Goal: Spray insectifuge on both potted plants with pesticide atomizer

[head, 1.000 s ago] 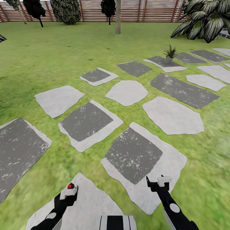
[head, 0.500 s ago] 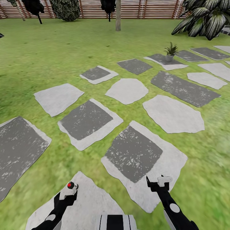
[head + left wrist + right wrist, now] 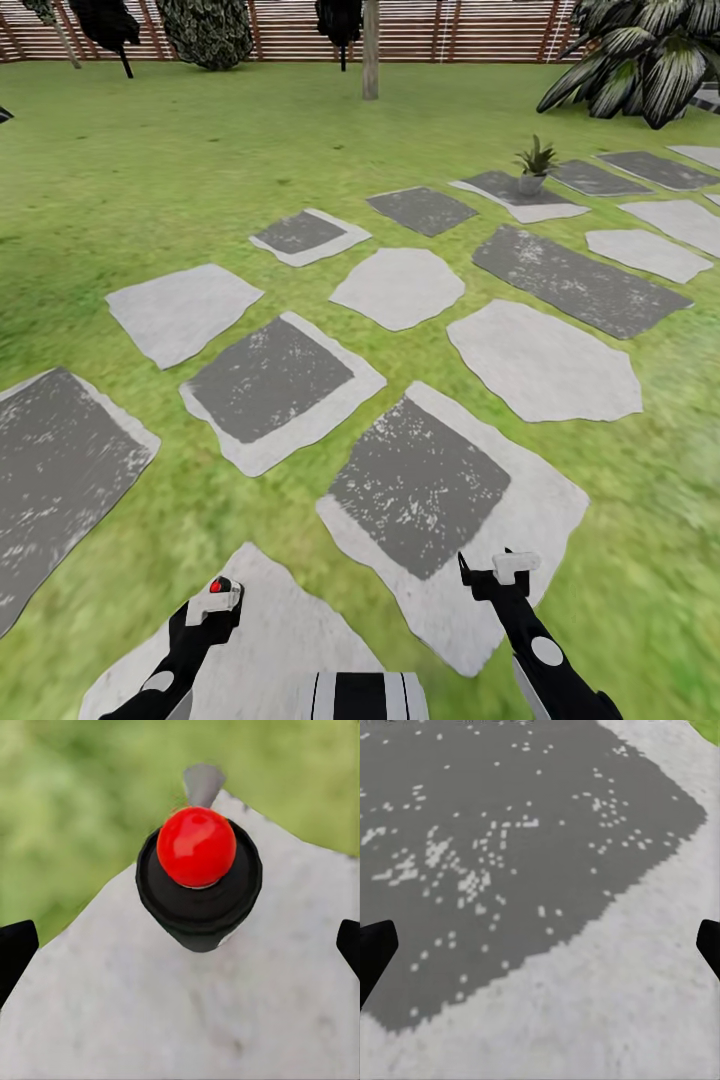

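My left gripper [image 3: 213, 607] is closed round the pesticide atomizer [image 3: 218, 592], its black head and red nozzle dot poking up above my fingers; in the left wrist view the red dot [image 3: 196, 846] sits on a black collar dead centre between the two dark fingertips at the frame edges, over a pale stepping slab [image 3: 187, 1005]. My right gripper [image 3: 492, 572] carries nothing; its wrist view looks down on a dark speckled slab [image 3: 495, 855] with the fingertips set far apart at the edges, so I read it as wide open. Both arms are tucked low in front of the trunk.

One potted plant [image 3: 535, 165] stands on a far slab [image 3: 520, 195] up and to the right, well apart from me, near the big dark-leaved bush [image 3: 640, 60]; the second plant I can't find here. The slat fence [image 3: 290, 30] closes the lawn behind.

My judgement: this is the drive-in; I'd steer right along the slabs toward that pot, keep the bottle upright and steady, stop near enough that the nozzle can aim down over the whole rosette, then swing the left wrist to point the red dot at the leaves before squeezing.
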